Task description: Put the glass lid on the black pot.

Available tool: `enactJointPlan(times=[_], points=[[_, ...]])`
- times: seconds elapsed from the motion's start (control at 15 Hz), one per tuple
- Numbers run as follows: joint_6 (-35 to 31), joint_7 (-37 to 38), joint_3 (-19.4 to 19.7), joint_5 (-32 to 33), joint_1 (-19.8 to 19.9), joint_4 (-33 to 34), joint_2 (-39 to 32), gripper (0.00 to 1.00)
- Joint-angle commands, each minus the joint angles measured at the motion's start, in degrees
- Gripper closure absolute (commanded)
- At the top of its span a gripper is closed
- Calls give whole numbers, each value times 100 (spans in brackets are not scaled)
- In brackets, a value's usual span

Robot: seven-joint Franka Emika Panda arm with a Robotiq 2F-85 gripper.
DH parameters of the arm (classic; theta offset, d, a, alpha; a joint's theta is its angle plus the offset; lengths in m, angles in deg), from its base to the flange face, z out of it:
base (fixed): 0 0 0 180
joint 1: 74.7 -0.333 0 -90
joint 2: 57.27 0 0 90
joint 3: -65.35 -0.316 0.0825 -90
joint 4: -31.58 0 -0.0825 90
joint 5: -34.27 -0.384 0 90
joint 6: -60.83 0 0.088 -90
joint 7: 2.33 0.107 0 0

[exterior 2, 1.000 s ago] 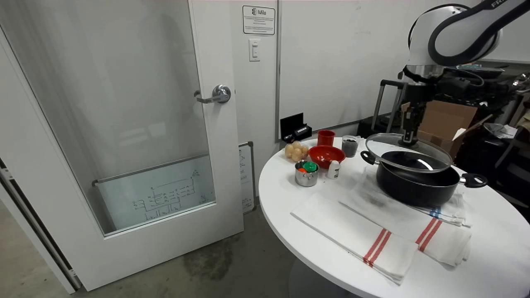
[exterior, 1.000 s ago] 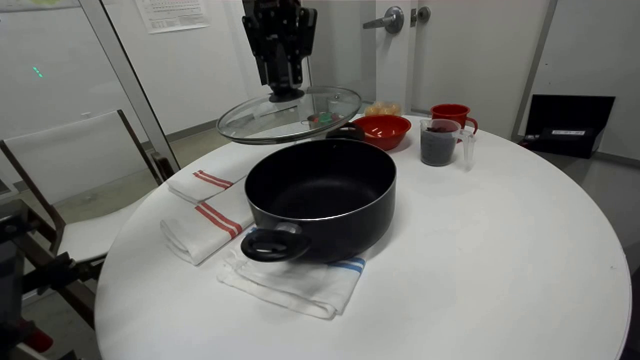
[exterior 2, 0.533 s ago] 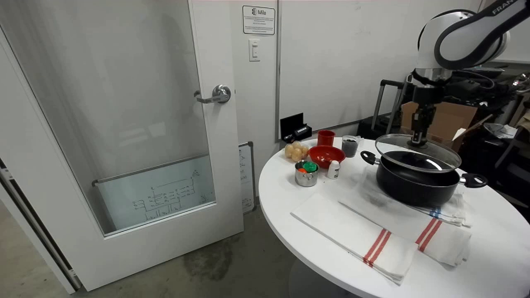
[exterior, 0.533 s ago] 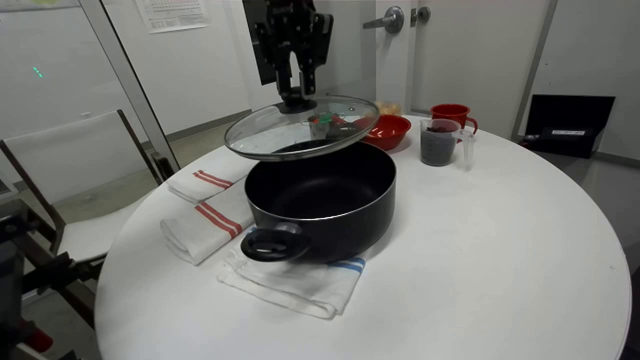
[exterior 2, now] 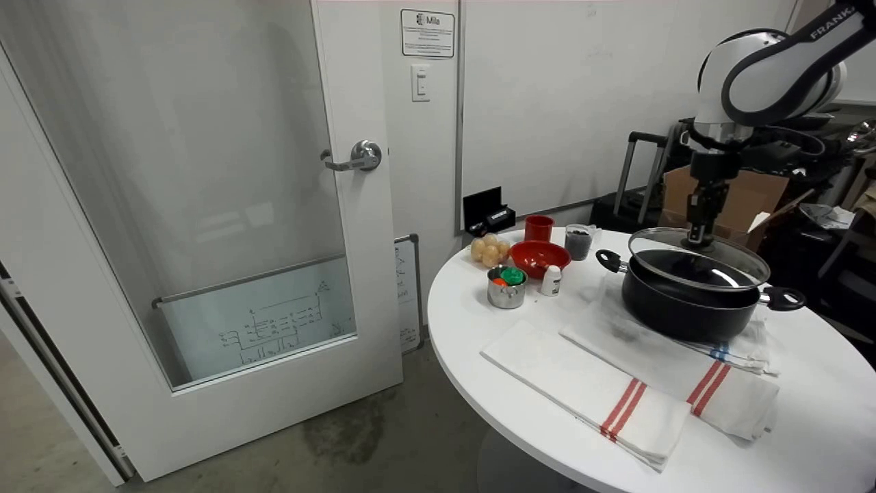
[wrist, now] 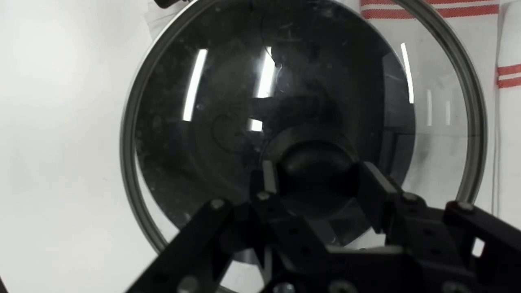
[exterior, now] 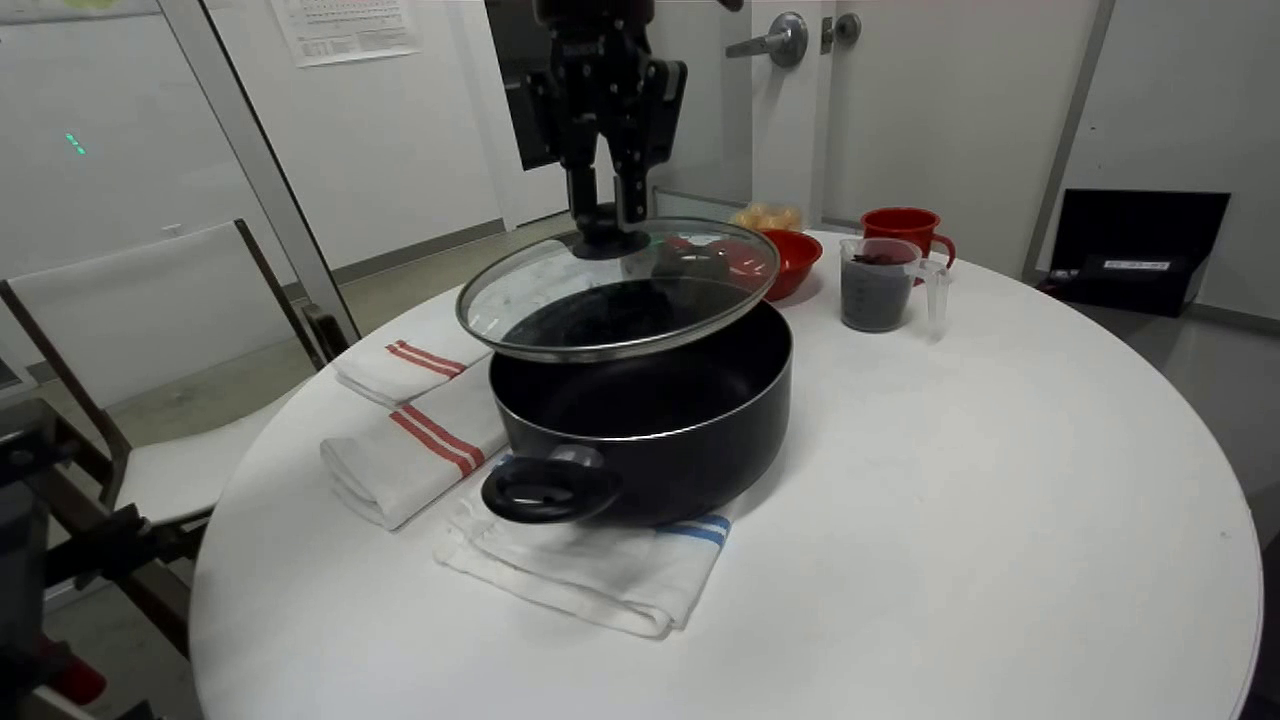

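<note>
The glass lid [exterior: 620, 300], clear with a metal rim, hangs just above the black pot [exterior: 680, 470] in both exterior views. My gripper [exterior: 606, 212] is shut on the lid's dark knob [exterior: 604, 243]; in the wrist view the gripper [wrist: 321, 175] has a finger on each side of the knob [wrist: 317, 158]. The lid is slightly tilted and off-centre, leaving the near part of the pot's opening uncovered. In an exterior view the lid [exterior 2: 684, 263] overlaps the rear of the pot [exterior 2: 677, 311]. In the wrist view the pot shows through the glass.
The pot stands on a folded cloth [exterior: 600, 580]; striped towels [exterior: 420, 450] lie beside it. A red bowl [exterior 2: 540, 257], metal cup [exterior 2: 506, 296], white bottle [exterior 2: 551, 281], measuring cup [exterior: 878, 285] and red mug [exterior: 905, 225] stand farther along the white table [exterior: 950, 520].
The gripper and lid have moved down and to the right in both exterior views, bringing the lid lower and more over the pot. The pot has not moved.
</note>
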Motion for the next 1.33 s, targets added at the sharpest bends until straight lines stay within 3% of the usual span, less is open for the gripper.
enactJointPlan(times=[0.0,1.27], points=[[-154,22,37,-128,36,-15,-32,75],[-303,14,50,-206,138,23,-318,75]])
